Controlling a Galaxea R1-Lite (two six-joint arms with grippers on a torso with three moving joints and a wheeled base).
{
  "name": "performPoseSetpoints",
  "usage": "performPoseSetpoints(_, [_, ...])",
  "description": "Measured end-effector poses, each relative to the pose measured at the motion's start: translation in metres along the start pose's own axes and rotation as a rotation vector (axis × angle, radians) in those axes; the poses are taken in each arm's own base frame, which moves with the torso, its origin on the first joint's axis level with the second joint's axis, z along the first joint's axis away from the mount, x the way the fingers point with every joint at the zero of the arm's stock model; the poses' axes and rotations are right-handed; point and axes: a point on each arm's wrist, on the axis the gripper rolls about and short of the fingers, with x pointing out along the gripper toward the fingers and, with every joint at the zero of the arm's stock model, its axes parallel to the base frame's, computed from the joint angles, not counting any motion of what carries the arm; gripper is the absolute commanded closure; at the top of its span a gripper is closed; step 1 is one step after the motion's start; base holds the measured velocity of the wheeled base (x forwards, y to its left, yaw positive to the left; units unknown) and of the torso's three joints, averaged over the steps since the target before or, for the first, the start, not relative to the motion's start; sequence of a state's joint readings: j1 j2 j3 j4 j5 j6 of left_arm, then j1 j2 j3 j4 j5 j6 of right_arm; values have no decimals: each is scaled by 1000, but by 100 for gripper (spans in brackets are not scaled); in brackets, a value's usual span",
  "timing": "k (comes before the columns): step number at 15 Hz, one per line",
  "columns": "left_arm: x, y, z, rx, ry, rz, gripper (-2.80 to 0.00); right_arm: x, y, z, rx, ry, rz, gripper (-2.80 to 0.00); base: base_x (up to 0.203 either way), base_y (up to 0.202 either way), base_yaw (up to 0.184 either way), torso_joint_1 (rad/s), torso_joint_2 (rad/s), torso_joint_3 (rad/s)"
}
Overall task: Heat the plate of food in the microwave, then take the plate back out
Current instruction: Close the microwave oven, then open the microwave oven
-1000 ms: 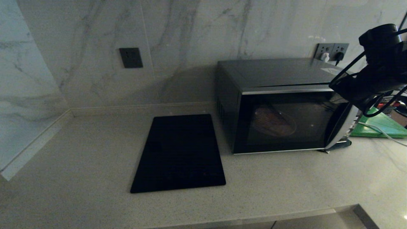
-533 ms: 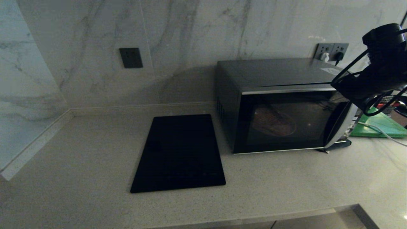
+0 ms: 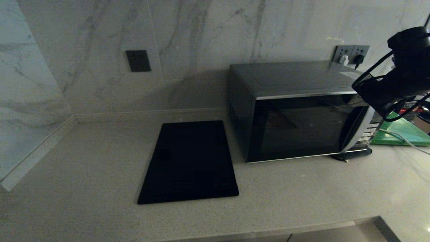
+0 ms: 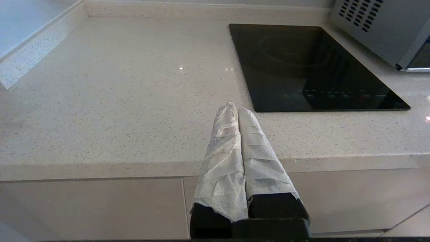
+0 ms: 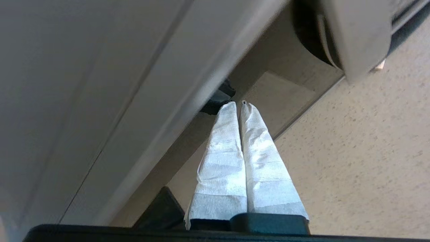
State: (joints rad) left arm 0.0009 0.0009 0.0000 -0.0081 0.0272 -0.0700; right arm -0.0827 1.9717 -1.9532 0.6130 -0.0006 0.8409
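Microwave (image 3: 295, 111) sits on tabletop (image 3: 100, 161) against the marble wall, door closed, glass dark; plate not discernible inside. Right gripper (image 5: 239, 105), jaws clenched on nothing, is at the microwave's right front edge by the button panel. Left gripper (image 4: 235, 109) parked off the tabletop's front edge, jaws clenched, near black panel (image 3: 189, 161).

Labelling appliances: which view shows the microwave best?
Head view: the whole microwave, door shut. Left wrist catches only its vented side corner. Right wrist sees just a close, partial stretch of it beside the shut tool.
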Motion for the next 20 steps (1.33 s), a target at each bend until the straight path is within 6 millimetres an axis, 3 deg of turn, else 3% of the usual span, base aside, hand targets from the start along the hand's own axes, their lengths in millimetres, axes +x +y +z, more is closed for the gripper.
performPoseSetpoints(4, [0,0,0,0,0,0,0,4,-8,4,30,23,-7,0,0,0,0,0,0,0])
performPoseSetpoints(7, [0,0,0,0,0,0,0,-16,-21,17,61,19,17,0,0,0,0,0,0,0])
performPoseSetpoints(10, [0,0,0,0,0,0,0,-37,-47,27,67,8,-1,0,0,0,0,0,0,0])
performPoseSetpoints(15, [0,0,0,0,0,0,0,-57,-117,57,74,6,62,0,0,0,0,0,0,0])
performPoseSetpoints(17, [0,0,0,0,0,0,0,-51,-151,67,108,52,118,0,0,0,0,0,0,0])
performPoseSetpoints(20, [0,0,0,0,0,0,0,-28,-191,76,158,143,231,0,0,0,0,0,0,0])
